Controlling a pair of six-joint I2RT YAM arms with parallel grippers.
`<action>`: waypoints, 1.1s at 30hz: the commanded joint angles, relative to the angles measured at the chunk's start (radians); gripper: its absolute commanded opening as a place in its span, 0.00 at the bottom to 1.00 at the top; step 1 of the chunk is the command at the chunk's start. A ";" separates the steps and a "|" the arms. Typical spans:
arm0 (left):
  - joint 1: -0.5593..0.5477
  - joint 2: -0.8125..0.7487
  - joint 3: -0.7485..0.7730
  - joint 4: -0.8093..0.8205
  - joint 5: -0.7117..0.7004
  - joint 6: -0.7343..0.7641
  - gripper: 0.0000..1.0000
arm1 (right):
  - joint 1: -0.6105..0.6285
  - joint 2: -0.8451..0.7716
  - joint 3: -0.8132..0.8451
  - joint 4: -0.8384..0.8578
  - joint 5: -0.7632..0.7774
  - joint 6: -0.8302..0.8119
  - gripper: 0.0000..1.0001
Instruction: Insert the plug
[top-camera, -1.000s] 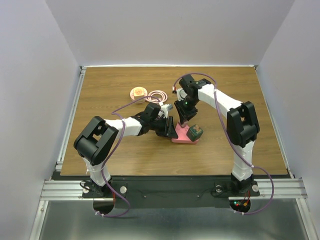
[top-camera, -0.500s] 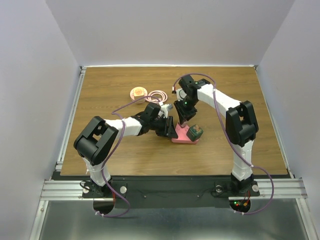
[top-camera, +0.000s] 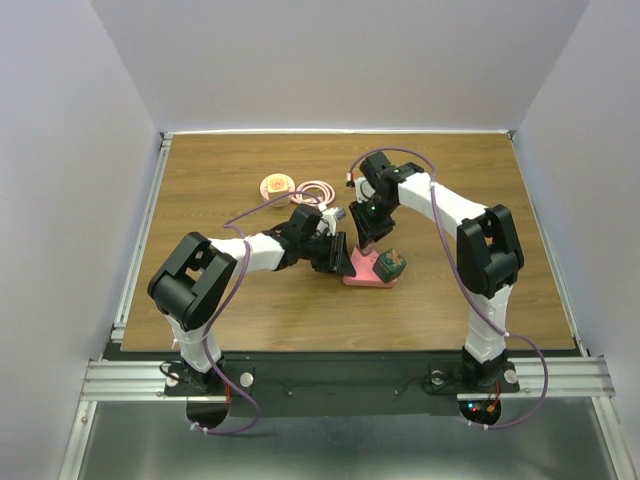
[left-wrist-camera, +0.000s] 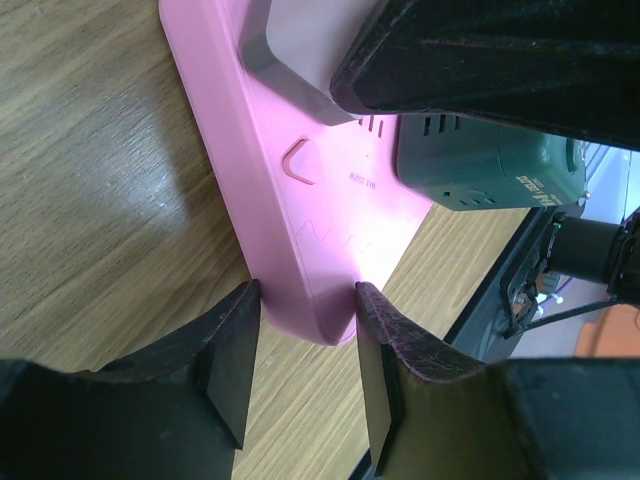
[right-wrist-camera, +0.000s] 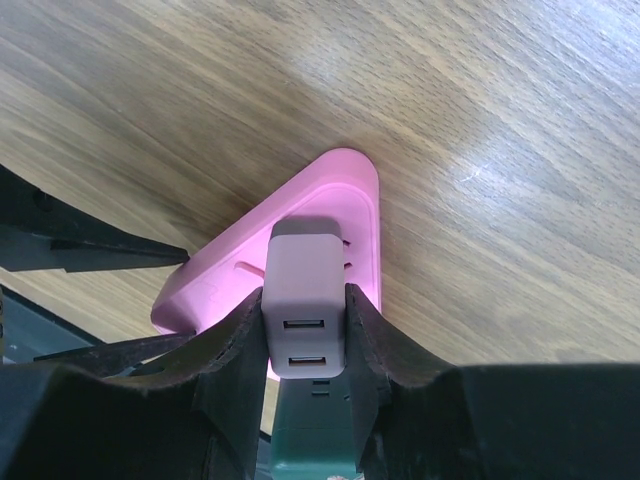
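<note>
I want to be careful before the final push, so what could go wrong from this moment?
1. The left gripper clamps only one end of the pink power strip, so a push from above may tilt or turn it.
2. The charger in the right gripper sits very close to the green adapter; it may rub against it and stop short of being fully seated.
</note>
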 joint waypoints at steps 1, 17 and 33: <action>-0.014 0.040 0.024 -0.031 -0.080 0.049 0.12 | 0.046 0.087 -0.022 0.004 0.032 0.068 0.11; 0.030 -0.017 0.067 -0.056 -0.137 0.046 0.12 | 0.039 -0.017 0.251 0.013 0.147 0.081 0.66; 0.121 -0.188 0.225 -0.257 -0.303 0.120 0.99 | -0.153 -0.353 0.015 0.193 0.337 0.091 0.92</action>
